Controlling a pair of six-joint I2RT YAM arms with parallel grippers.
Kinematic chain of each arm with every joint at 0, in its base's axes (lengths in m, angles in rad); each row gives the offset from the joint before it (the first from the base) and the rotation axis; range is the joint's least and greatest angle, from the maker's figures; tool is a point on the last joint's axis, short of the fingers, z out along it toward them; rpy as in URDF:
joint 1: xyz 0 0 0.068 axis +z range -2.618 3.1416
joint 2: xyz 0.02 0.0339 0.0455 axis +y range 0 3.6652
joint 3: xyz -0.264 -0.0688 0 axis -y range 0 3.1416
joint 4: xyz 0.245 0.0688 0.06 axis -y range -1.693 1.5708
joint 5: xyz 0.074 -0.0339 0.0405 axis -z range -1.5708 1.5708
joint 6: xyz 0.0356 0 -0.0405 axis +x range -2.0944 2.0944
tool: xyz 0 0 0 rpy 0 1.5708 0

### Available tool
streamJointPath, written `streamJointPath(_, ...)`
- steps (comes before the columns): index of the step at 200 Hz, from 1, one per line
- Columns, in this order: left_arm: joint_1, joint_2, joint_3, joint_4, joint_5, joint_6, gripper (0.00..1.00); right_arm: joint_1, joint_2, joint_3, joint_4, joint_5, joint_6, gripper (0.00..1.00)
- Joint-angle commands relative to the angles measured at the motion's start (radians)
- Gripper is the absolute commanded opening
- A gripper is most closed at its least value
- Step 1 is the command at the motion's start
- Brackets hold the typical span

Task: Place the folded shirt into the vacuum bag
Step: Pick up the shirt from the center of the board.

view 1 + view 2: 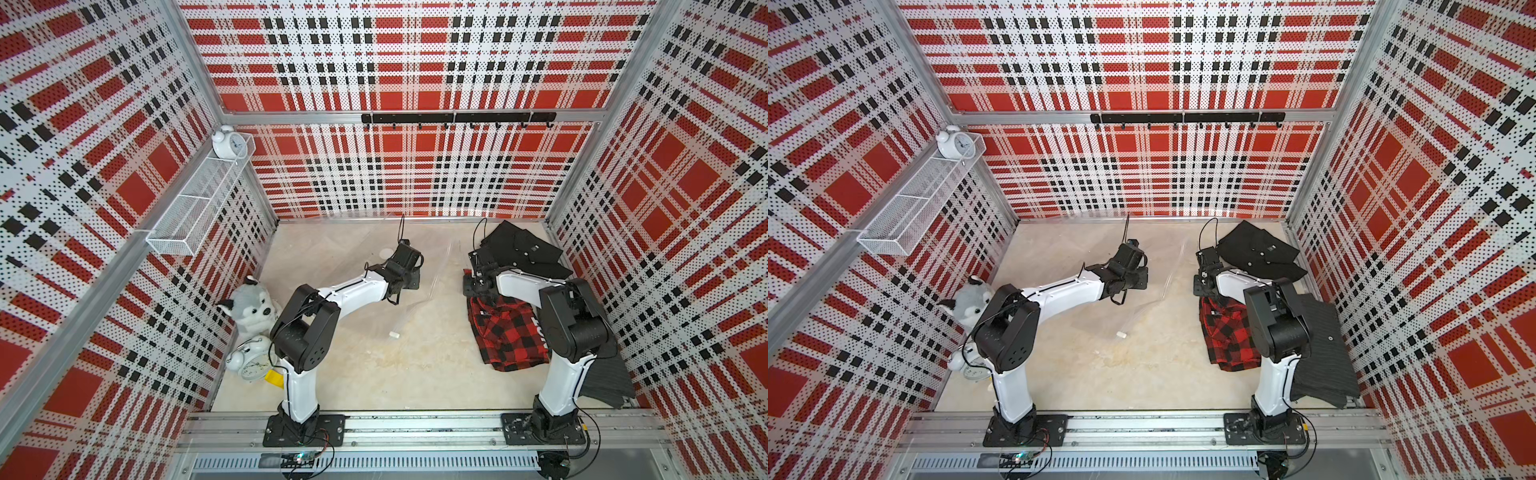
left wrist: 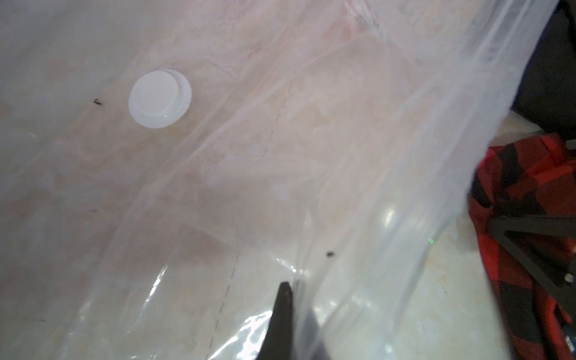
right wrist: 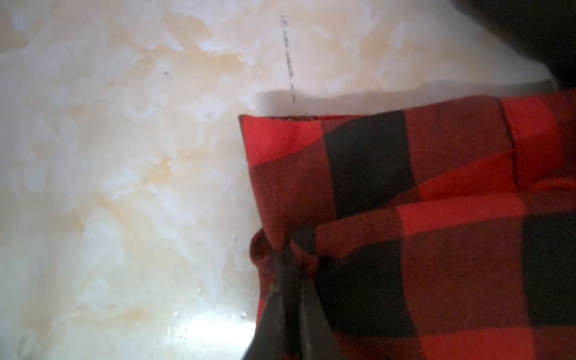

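Left gripper: jaws closed, pinching a raised fold of the clear crinkly plastic vacuum bag.
Right gripper: jaws closed, nipping a bunched edge at one corner of the folded red-and-black checked shirt.
Vacuum bag: spread over the middle of the marbled beige table top in both top views, between the two arms. Its round white valve lies flat, well apart from the left fingertips.
Zip slider: the small white slider sits on the bag edge nearer the arm bases.
Checked shirt: on the table outside the bag, on the robot's right, with bare table between the two.
Shirt and right gripper: the gripped corner is the far one, nearest the bag.
Neighbours: a black garment lies behind the shirt and a dark grey ribbed cloth beside it.
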Motion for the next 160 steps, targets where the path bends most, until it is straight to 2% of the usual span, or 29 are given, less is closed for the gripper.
streamJointPath(1,-0.024,0.022,0.038,0.014,0.011,-0.019,0.00,-0.010,0.006,-0.041,-0.079,-0.059,-0.018,0.00)
streamJointPath(101,-0.101,0.080,0.081,0.070,0.071,-0.103,0.00,-0.043,-0.366,-0.299,0.142,-0.174,0.025,0.00)
streamJointPath(160,-0.118,0.110,0.089,0.084,0.073,-0.118,0.00,-0.044,-0.527,-0.372,0.261,-0.236,0.100,0.00)
